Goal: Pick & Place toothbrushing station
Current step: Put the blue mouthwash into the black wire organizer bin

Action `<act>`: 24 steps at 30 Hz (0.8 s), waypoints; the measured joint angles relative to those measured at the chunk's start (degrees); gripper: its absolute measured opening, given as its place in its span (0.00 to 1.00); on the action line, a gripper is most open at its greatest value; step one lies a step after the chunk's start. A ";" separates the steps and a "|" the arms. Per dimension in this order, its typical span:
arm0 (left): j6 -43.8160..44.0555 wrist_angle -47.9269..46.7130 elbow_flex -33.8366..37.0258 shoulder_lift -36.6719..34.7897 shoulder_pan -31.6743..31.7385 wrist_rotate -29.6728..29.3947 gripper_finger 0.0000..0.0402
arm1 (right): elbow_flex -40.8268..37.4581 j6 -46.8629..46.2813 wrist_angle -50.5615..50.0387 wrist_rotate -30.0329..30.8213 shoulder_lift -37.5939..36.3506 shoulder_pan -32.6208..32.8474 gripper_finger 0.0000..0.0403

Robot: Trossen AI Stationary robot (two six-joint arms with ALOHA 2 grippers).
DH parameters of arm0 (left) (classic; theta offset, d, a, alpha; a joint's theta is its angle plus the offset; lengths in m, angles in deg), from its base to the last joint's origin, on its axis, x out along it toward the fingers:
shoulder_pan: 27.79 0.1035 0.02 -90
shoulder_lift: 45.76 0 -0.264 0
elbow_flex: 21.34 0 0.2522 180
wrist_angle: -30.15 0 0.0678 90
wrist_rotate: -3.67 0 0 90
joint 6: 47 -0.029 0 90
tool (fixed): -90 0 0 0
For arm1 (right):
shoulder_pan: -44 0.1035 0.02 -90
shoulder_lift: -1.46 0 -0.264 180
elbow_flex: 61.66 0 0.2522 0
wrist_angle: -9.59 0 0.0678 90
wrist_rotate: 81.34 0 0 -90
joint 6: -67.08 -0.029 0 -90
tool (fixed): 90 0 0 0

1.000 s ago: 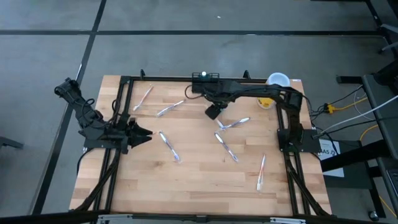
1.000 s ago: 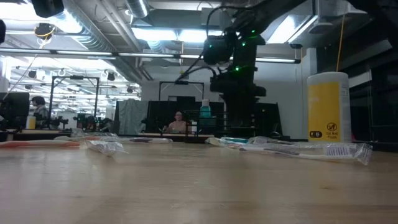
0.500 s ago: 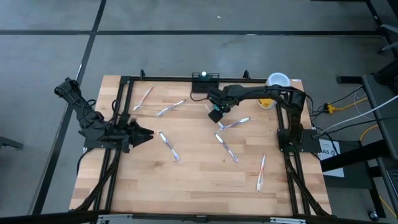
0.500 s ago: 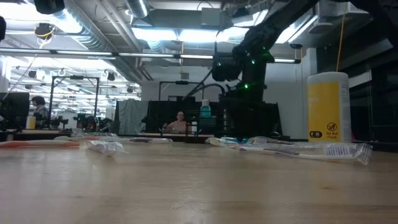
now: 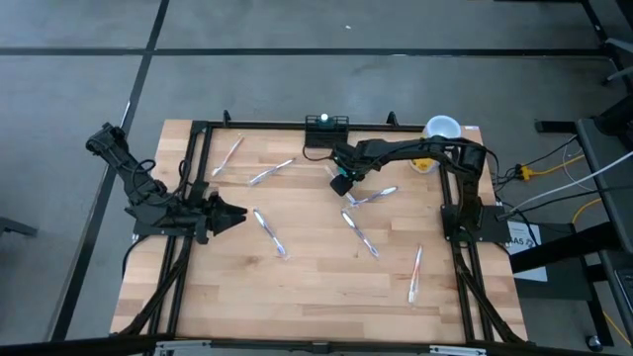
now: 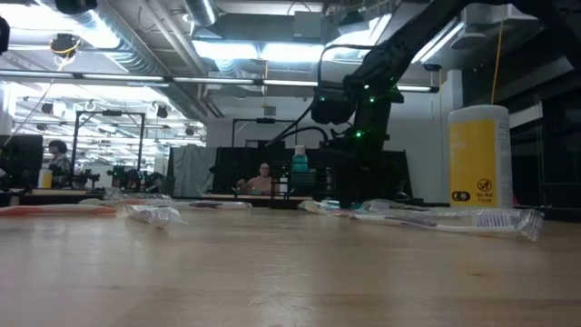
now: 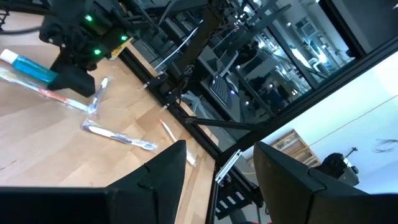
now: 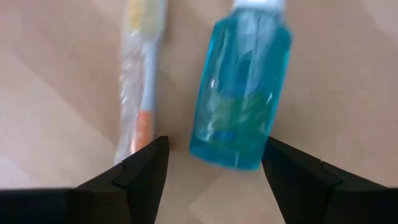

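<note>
- Seen from above, the table (image 5: pixel 316 307) carries seven wrapped toothbrushes (image 5: pixel 415 274): one near the front edge on the right, two mid-table, one just under the right arm, one partly hidden by the right claw, and two toward the far left corner. The level view across the table shows only a few of them, as low streaks.
- The left claw (image 5: pixel 235 213) sits at the table's left side, well apart from the rest. Its wrist view shows its fingers spread with nothing between them.
- The right claw (image 5: pixel 343 182) reaches to mid-table, a little back of centre. From above it hides most of what lies below. Its wrist view shows it: one blue bottle (image 8: pixel 239 93) lying flat, in line with the gap between the spread fingers, and a toothbrush lying just beside the bottle. Whether the fingers touch the bottle I cannot tell.
- One black rack (image 5: pixel 326 124) stands at the middle of the far edge, beyond the right claw and near it, not touching.
- One yellow cup (image 5: pixel 442 127) with a white rim stands at the far right corner.
- The level view shows the room beyond, with a seated person (image 6: pixel 261 179).
</note>
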 joint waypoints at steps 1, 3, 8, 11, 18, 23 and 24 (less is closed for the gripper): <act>-0.17 0.39 0.00 0.26 0.00 0.02 0.46 | 0.00 0.00 -0.20 -0.13 0.00 -0.32 0.63; -0.19 0.82 0.00 0.58 0.00 0.00 0.46 | 0.00 -0.01 0.07 -0.70 0.02 -0.86 0.63; -0.33 1.64 0.00 1.28 0.00 -0.13 0.46 | 0.00 -0.37 1.53 -1.28 0.02 -2.39 0.65; -0.37 2.07 0.00 1.43 0.00 -0.22 0.46 | 0.00 -0.39 2.41 -1.62 0.02 -3.19 0.65; -0.37 2.08 0.00 1.42 0.00 -0.24 0.46 | 0.00 -0.61 3.33 -2.35 0.24 -3.62 0.64; -0.78 2.08 0.00 1.42 0.00 -0.24 0.46 | 0.24 -1.11 3.31 -2.29 1.12 -3.16 0.57; -0.78 2.10 0.00 1.42 0.00 -0.22 0.46 | 0.26 -1.49 3.23 -2.07 1.22 -3.06 0.55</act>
